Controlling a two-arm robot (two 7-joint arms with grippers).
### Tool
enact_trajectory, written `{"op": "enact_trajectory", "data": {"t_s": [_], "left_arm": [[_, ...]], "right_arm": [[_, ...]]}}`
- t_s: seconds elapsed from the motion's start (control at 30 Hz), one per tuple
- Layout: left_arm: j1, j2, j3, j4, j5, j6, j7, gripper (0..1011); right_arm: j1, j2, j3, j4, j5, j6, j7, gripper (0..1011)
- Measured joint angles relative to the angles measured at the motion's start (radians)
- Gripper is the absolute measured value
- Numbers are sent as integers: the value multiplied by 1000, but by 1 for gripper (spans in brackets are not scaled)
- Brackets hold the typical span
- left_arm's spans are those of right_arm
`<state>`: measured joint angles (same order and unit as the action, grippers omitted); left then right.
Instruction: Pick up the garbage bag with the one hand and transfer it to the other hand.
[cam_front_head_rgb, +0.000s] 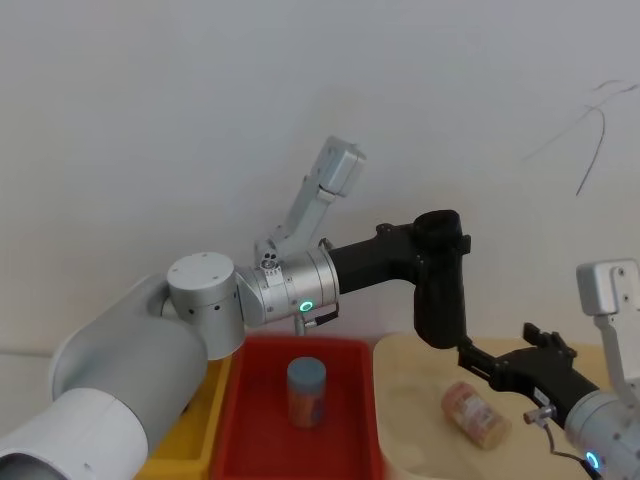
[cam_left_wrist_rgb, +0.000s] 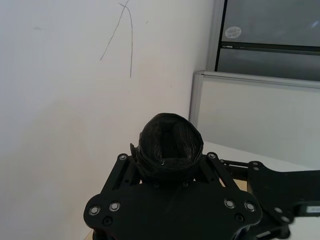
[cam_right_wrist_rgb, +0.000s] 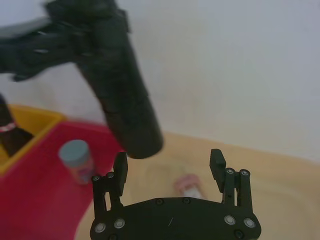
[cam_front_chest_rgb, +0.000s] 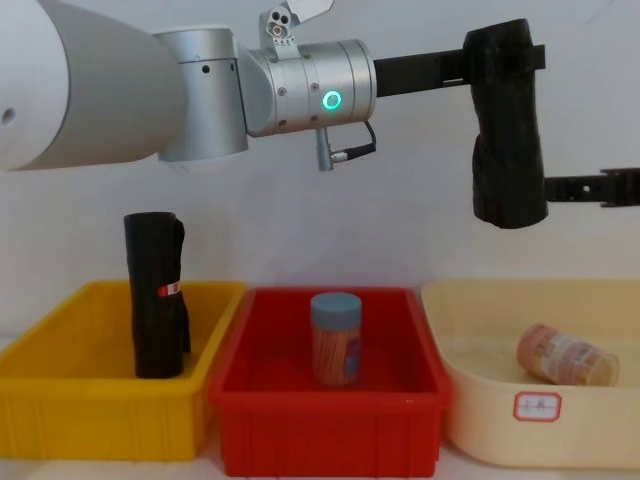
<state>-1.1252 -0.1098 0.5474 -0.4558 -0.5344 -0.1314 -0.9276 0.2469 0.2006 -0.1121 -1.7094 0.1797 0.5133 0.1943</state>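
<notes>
The garbage bag (cam_front_head_rgb: 440, 290), a tall matte-black roll, hangs upright in the air above the cream bin (cam_front_chest_rgb: 480, 400). My left gripper (cam_front_chest_rgb: 505, 55), on the green-lit arm, is shut on the roll near its top. In the left wrist view the garbage bag (cam_left_wrist_rgb: 170, 145) sits end-on between the left gripper's (cam_left_wrist_rgb: 170, 162) jaws. My right gripper (cam_front_head_rgb: 495, 345) is open and level with the roll's lower end. In the right wrist view the garbage bag (cam_right_wrist_rgb: 122, 95) hangs just beyond the right gripper (cam_right_wrist_rgb: 168, 160), close to one finger (cam_right_wrist_rgb: 120, 165) and outside the jaws.
A yellow bin (cam_front_chest_rgb: 100, 390) holds a shorter black roll with a red-and-white label (cam_front_chest_rgb: 155, 295). A blue-lidded jar (cam_front_chest_rgb: 335, 340) stands in the red bin (cam_front_chest_rgb: 320, 420). Another jar (cam_front_chest_rgb: 565, 355) lies on its side in the cream bin. A white wall is close behind.
</notes>
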Motion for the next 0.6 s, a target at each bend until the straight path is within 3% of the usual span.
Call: {"op": "enact_trajectory", "data": {"t_s": [0.3,0.6], "left_arm": [[-1,-2,0,4,0,-2,0,360],[-2,-2,0,5,0,-3,0,360]], "right_arm": [[-4,24,-14,-10,46,-67,99,1000],[30,34,-39,30,80,-160,188,1000]]}}
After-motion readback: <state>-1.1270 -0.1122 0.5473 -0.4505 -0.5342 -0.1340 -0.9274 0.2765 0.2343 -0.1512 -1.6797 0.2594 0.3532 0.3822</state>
